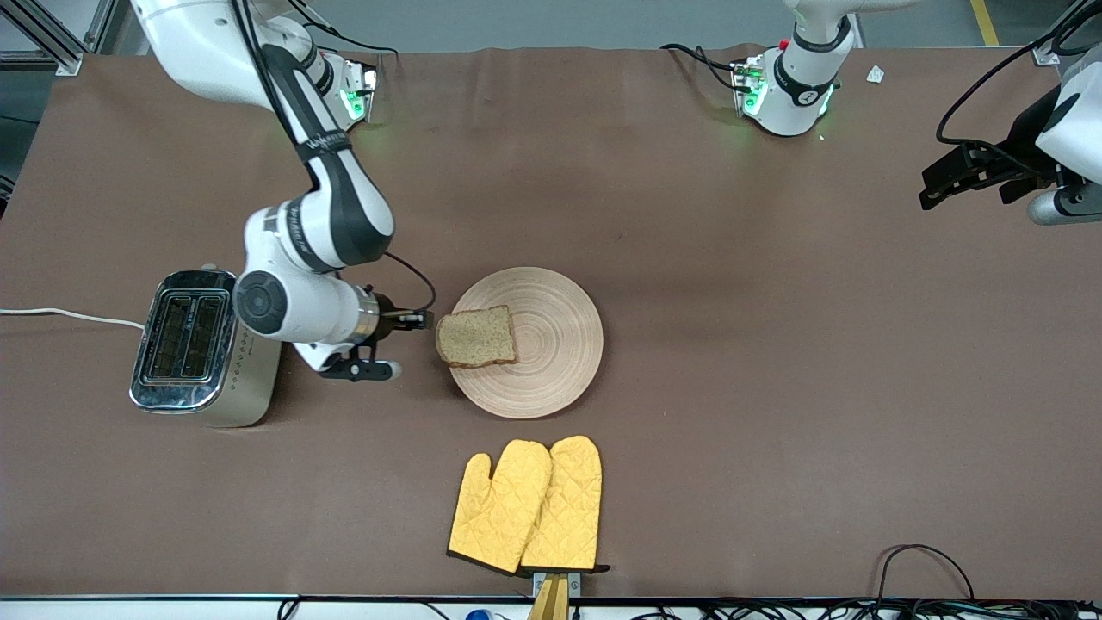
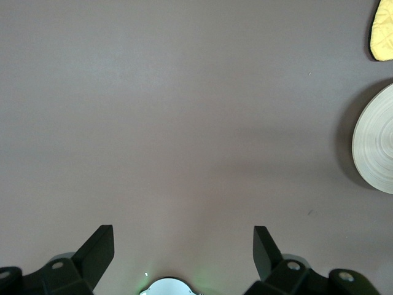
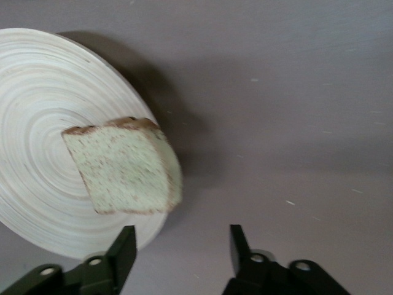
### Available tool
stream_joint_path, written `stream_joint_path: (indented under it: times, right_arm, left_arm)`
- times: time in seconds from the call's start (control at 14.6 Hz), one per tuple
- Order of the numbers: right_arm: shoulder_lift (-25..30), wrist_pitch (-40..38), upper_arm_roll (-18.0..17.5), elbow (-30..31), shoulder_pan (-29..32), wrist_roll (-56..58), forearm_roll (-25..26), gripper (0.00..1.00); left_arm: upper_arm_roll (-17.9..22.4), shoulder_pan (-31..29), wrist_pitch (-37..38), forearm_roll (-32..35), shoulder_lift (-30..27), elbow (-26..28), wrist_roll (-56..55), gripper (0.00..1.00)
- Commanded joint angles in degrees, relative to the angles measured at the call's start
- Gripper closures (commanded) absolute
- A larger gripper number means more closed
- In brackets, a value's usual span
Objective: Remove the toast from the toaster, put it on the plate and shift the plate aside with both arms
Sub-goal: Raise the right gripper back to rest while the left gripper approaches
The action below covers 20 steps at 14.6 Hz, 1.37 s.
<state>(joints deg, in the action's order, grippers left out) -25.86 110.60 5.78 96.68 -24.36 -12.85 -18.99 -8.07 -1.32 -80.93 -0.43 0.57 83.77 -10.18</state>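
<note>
The toast lies flat on the round wooden plate, on the plate's side toward the right arm's end, its edge over the rim. It shows in the right wrist view on the plate. My right gripper is open and empty, just beside the toast, between the plate and the toaster; its fingers stand apart with nothing between them. My left gripper is open and empty, waiting high over the left arm's end of the table; its view shows bare cloth and the plate's edge.
A chrome two-slot toaster stands at the right arm's end with a white cord. A pair of yellow oven mitts lies nearer the front camera than the plate; a tip shows in the left wrist view. Brown cloth covers the table.
</note>
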Motion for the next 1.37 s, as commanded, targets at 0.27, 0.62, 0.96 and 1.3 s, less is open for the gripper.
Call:
stream_joint_path:
  times: [0.27, 0.62, 0.96, 1.3]
  right_arm:
    - [7.47, -14.88, 3.61, -7.83, 1.68, -0.33, 12.22, 0.0]
    - [10.12, -25.31, 11.86, -17.36, 2.04, 0.55, 11.27, 0.0]
    - [12.13, -32.9, 16.62, -26.81, 3.97, 4.47, 11.52, 0.0]
    - [20.04, -37.2, 18.39, -24.62, 4.24, 12.59, 17.05, 0.0]
  left_arm:
    - [0.16, -0.18, 0.16, -0.8, 0.57, -1.33, 0.51, 0.0]
    - [-0.02, -0.17, 0.07, -1.58, 1.71, -2.82, 0.6, 0.0]
    - [0.68, -1.06, -0.19, -7.39, 5.04, -2.82, 4.02, 0.0]
    - [-0.02, 0.17, -6.24, -18.71, 12.24, -2.47, 6.13, 0.0]
